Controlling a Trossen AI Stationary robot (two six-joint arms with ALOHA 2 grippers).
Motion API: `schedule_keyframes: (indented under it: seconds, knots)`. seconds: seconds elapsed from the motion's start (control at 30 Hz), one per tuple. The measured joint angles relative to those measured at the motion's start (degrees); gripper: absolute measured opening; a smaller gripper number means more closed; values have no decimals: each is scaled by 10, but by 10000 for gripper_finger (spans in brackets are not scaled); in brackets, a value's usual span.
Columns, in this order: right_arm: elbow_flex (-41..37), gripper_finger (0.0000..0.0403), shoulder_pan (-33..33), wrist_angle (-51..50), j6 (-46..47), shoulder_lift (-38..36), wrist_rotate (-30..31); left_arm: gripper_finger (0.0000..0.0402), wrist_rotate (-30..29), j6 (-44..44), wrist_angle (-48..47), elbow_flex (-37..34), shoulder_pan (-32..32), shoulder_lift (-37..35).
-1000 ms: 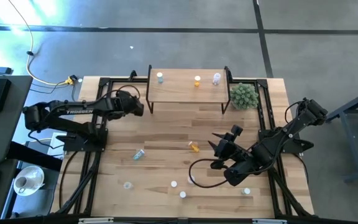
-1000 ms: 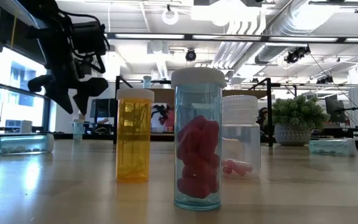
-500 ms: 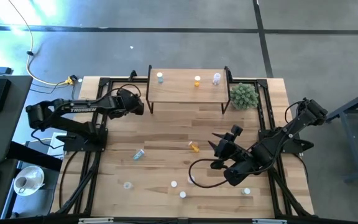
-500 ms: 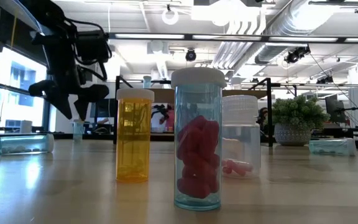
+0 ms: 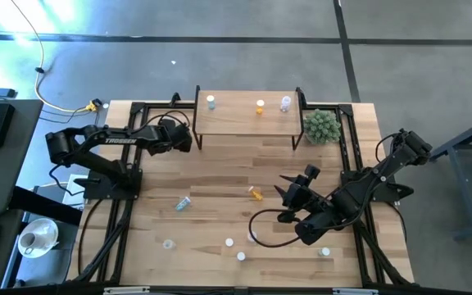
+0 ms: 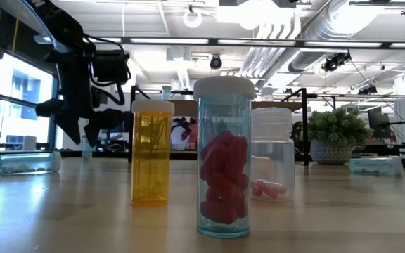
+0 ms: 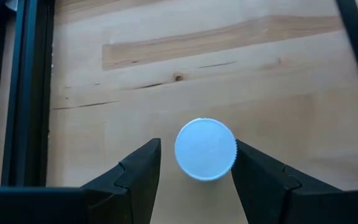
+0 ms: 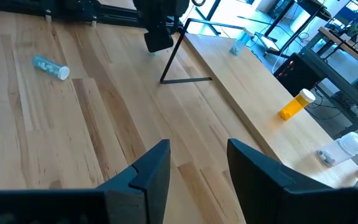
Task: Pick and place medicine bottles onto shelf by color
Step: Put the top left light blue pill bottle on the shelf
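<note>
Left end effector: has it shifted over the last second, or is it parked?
Yes. In the low view the left end effector has sunk toward the table. Its fingers straddle a white-capped bottle.

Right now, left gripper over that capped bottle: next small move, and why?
Probably lower straight down, then close. In the left wrist view the left gripper stands open with the white cap of an upright bottle between its fingers, a gap on the left side only, so nothing is gripped yet. The right gripper waits, open, mid-table.
</note>
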Motion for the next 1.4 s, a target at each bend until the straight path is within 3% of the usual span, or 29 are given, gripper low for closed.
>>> schedule_keyframes:
  seconds: [0.57,0.93,1.4]
  knots:
    - [0,151,0,0,0,0,0,91,-1,10,2,0,0,0]
    - [0,151,0,0,0,0,0,97,-2,40,2,0,17,-22]
    - [0,151,0,0,0,0,0,97,36,104,2,1,59,-154]
